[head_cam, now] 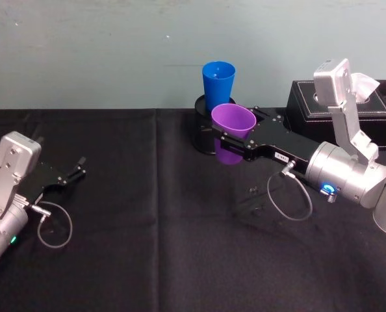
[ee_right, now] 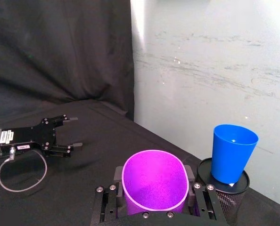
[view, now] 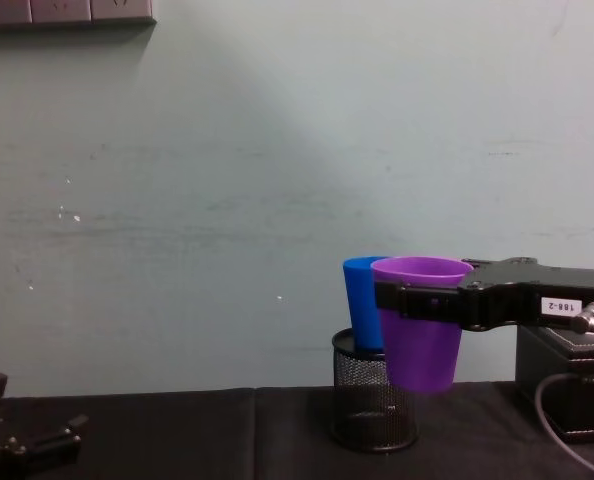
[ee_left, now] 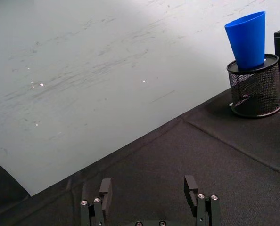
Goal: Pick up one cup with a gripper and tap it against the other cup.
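Black cloth covers the counter (head_cam: pixel 115 260) below a pale wall (head_cam: pixel 82 52).

From the head camera, the right claw (head_cam: pixel 230 132) reaches in from the right, clamped on a smooth, tapered purple plastic tumbler (head_cam: pixel 234 120). Just behind it, a bright blue plastic tumbler (head_cam: pixel 218 81) stands upright on an upturned black wire-mesh pen holder (head_cam: pixel 201 133). A black tissue box (head_cam: pixel 310 97) sits to the right. The left claw (head_cam: pixel 76 170) rests low at the left, fingers apart.

The left wrist camera shows those fingers (ee_left: pixel 106 188) spread wide, the blue tumbler far off.

The right wrist camera looks into the purple tumbler's open mouth between the jaws; a gap separates it from the blue one.

From the chest camera, the purple tumbler hangs clear of the counter, overlapping the blue tumbler's side.
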